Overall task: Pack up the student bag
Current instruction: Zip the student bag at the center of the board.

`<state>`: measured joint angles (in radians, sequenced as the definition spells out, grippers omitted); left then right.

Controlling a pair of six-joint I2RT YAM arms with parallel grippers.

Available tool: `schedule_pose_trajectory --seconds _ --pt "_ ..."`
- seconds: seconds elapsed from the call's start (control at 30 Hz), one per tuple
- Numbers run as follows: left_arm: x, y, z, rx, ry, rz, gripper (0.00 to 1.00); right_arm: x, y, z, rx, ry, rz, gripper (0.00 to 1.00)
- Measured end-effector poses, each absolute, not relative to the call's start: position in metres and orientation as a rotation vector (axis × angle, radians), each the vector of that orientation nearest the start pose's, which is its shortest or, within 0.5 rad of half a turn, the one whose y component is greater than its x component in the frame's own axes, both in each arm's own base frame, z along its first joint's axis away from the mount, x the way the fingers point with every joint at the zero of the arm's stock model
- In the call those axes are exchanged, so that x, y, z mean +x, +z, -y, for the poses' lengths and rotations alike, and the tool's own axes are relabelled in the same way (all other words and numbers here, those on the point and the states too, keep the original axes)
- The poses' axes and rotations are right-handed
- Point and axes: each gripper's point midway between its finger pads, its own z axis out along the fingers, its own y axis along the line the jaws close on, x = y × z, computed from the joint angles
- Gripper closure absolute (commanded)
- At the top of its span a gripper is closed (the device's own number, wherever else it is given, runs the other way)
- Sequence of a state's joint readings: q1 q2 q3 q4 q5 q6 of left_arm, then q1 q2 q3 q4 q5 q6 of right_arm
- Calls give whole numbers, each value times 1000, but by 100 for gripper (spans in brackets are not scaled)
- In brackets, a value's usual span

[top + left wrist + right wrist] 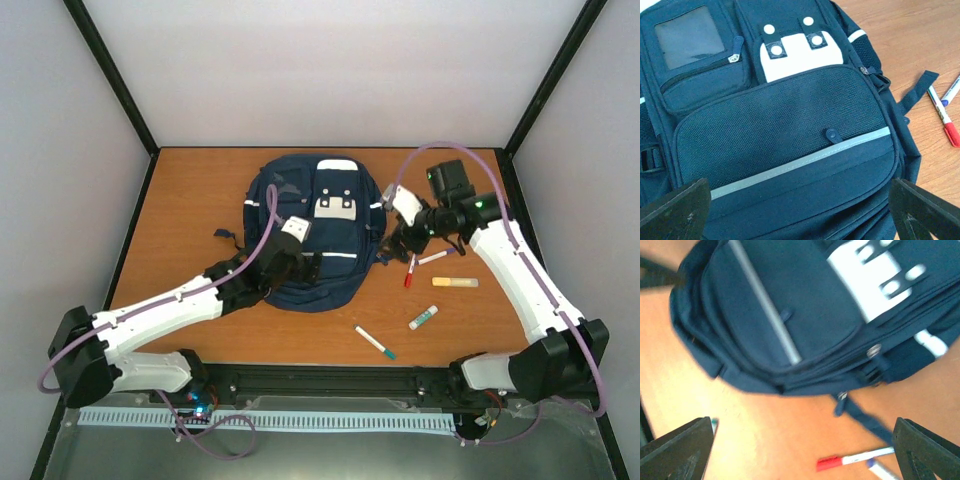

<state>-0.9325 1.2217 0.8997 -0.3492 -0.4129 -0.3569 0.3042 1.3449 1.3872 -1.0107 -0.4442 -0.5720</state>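
**Q:** Overhead view, 12 o'clock away from the bases. What lies around the work, nearest first?

**A:** Nearest me, at 5 o'clock from the student bag, is a teal-capped marker. At 4 o'clock is a green-and-white marker, with a yellow stick beyond it. A red-capped marker and a white pen sit close to the bag's right edge at 3 o'clock. All lie loose on the wooden table. The bag lies flat at table centre, front pocket up, its top toward 12 o'clock.

**Q:** What is hidden or unclear?

**A:** My left arm covers the bag's near-left corner. The right wrist view is blurred, and I cannot identify the yellow stick.

**Q:** What are the arm poses?

**A:** The left arm reaches in from 7 o'clock. The left gripper hangs over the bag's near portion, fingers spread wide with nothing between them. The right arm elbows out at 3 o'clock and bends back inward. The right gripper sits just beside the bag's right edge, above the red-capped marker, with its jaws equally wide and empty.
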Motion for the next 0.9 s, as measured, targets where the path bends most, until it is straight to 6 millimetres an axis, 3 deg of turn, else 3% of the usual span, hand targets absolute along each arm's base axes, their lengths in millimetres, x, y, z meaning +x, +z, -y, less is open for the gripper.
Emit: schedule_pose_trajectory --seconds 0.23,0.37,0.53,0.6,0.7,0.9 --pt "274 195 226 240 -224 -2139 0 232 174 -163 -1458 523 -2260 18" --pt "280 186 210 114 -136 -2169 0 212 155 -157 -1549 519 -2274 25" --pt "287 149 207 153 44 -2259 0 197 133 -154 -1602 495 -2291 26" --pt "287 131 197 143 109 -2312 0 194 126 -154 -1613 484 -2296 28" --pt "289 120 179 62 122 -2361 0 200 119 -153 -1606 448 -2313 29" --pt "294 112 138 -187 13 -2397 0 237 89 -154 -1562 352 -2410 32"
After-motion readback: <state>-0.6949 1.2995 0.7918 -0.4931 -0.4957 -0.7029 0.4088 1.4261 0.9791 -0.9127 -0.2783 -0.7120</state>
